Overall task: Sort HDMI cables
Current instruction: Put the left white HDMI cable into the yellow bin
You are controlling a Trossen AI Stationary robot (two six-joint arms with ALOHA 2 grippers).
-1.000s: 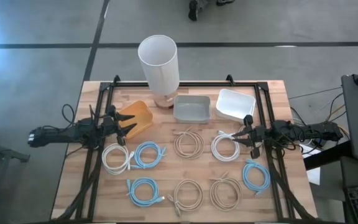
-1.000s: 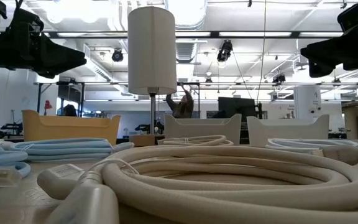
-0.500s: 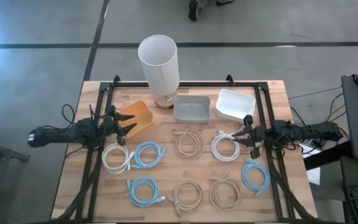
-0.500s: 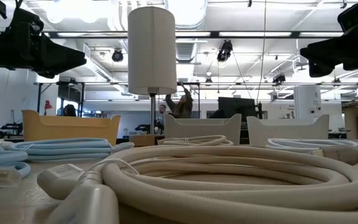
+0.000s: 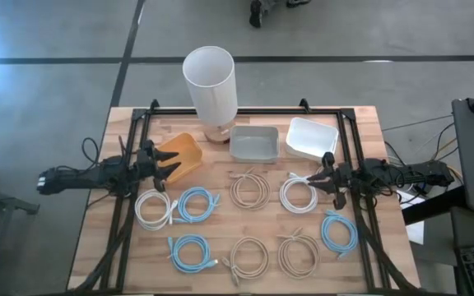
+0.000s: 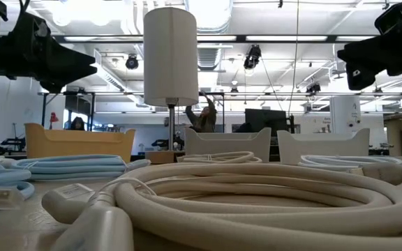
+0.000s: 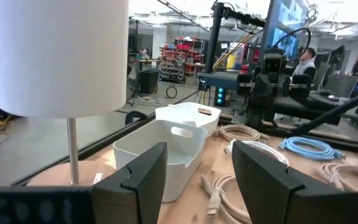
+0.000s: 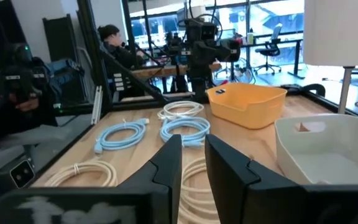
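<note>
High view shows eight HDMI cables (image 5: 250, 191) coiled in two rows on the table (image 5: 369, 123), none yet in the orange tray (image 5: 181, 154), grey tray (image 5: 253, 143) or white tray (image 5: 311, 136). The left gripper (image 5: 166, 165), fingers spread and empty, hovers by the orange tray; the right gripper (image 5: 322, 180), fingers narrowly parted and empty, hangs over the white coil (image 5: 298, 196). Coils lie close, so a grab could snag a neighbour. The tall white cylinder (image 5: 211, 82) and black frame (image 5: 241, 110) crowd the far edge; the middle offers room.
</note>
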